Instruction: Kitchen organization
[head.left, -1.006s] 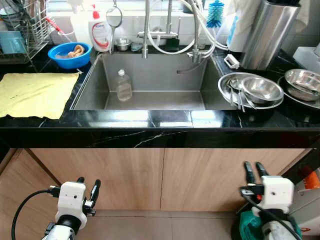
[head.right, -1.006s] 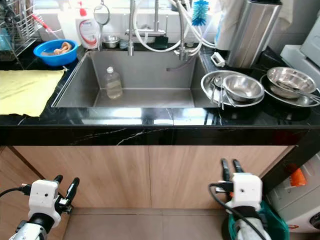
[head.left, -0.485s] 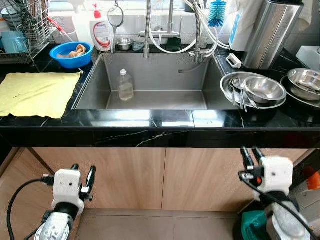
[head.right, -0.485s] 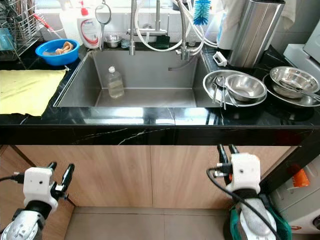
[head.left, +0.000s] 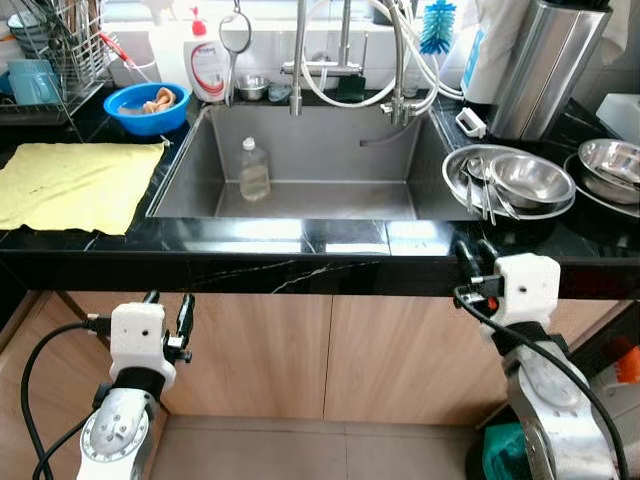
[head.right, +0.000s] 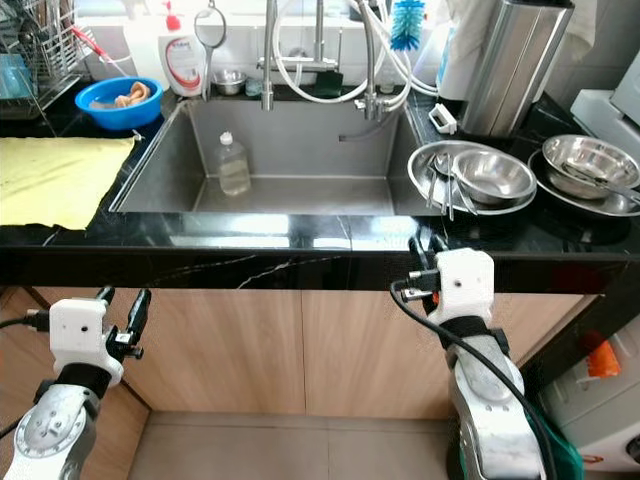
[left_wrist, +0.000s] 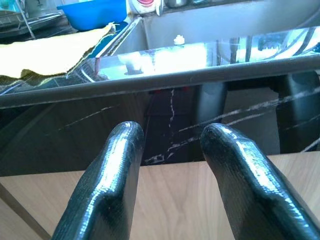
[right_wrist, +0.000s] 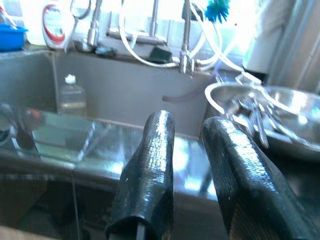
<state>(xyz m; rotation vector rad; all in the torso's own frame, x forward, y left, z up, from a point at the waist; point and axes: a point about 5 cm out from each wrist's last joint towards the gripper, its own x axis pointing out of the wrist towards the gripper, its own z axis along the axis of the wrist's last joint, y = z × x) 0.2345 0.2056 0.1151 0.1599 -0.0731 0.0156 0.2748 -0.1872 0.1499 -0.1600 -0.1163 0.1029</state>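
We face a black worktop (head.left: 300, 270) with a steel sink (head.left: 190, 180) sunk in its middle, so our reach has to clear the front edge before anything else. To the sink's right sit stacked steel bowls (head.left: 520, 180) with utensils across them, a likely first job in tidying this kitchen. A yellow cloth (head.left: 75, 185) lies spread on the left, well apart from them. A clear plastic bottle (head.left: 252, 170) stands upright in the sink near its back wall.

Our right gripper (head.right: 428, 244) is at the worktop's front edge, its fingers (right_wrist: 150, 165) a narrow gap apart and empty; we should lift it above the lip, then open wider before meeting a bowl rim. Our left gripper (head.left: 167, 303) hangs below the edge, fingers (left_wrist: 110, 170) moderately parted, holding nothing.
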